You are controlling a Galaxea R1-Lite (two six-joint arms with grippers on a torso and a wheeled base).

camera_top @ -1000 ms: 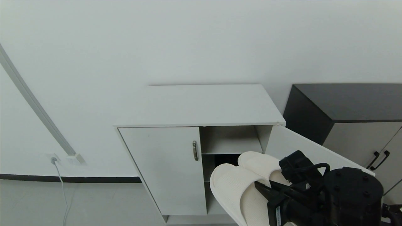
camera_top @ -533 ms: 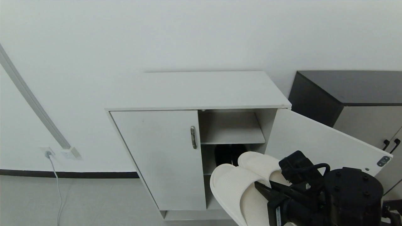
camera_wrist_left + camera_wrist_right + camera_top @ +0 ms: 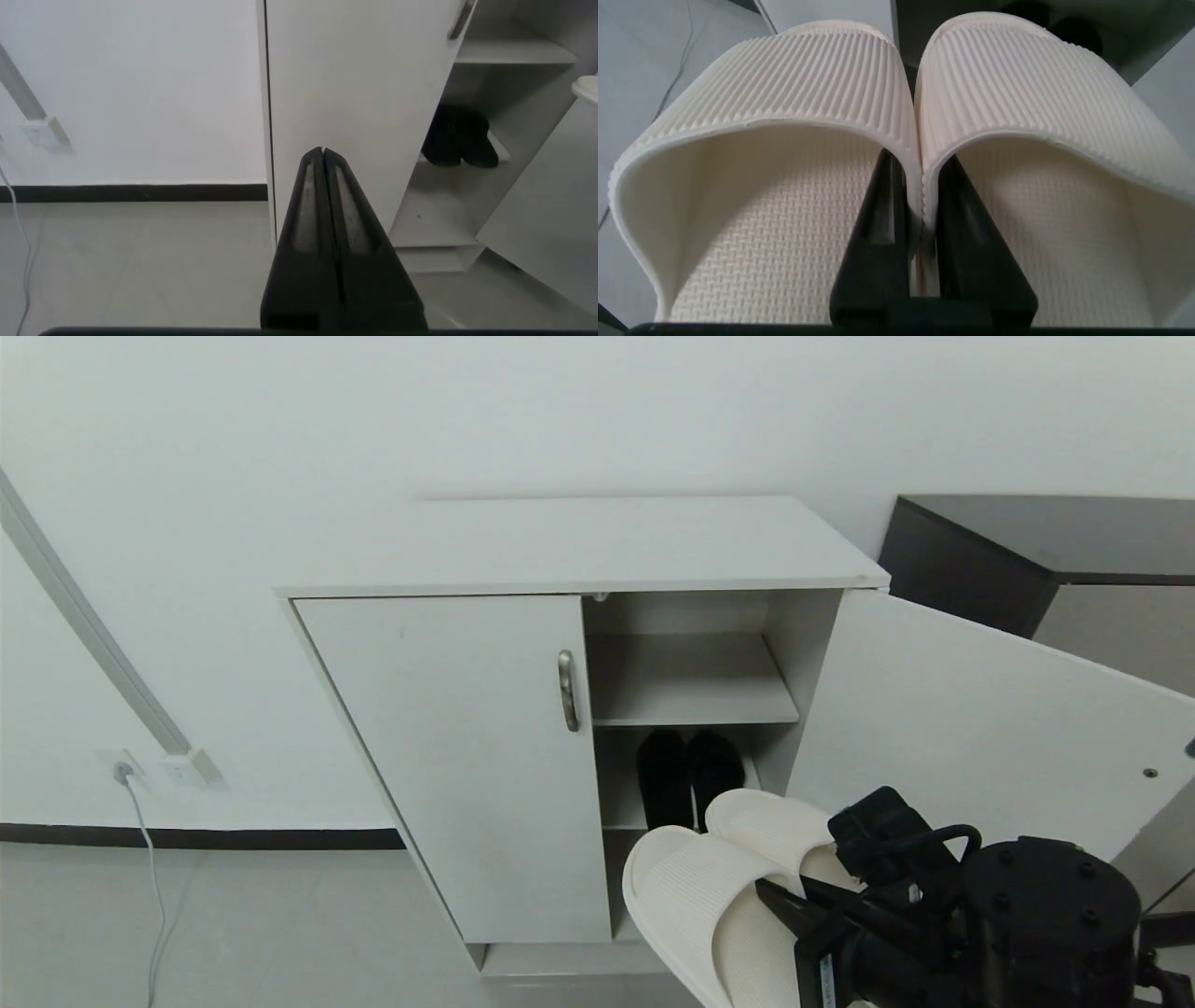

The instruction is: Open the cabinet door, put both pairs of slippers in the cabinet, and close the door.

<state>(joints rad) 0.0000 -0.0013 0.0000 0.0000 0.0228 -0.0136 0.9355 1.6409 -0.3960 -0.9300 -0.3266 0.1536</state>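
While right hand point(image 3: 780, 901) grips cream slippers point(image 3: 695, 887) | cabinet point(image 3: 597, 541) open | black slippers point(image 3: 665, 784) inside

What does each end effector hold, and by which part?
Right end effector: the cream slippers, pinched by their touching inner side walls. Left end effector: shut, empty.

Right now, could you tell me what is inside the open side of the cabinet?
Black slippers sit on the middle shelf. The closed left door covers the other side, and the cream slippers in the right gripper hide most of the bottom compartment.
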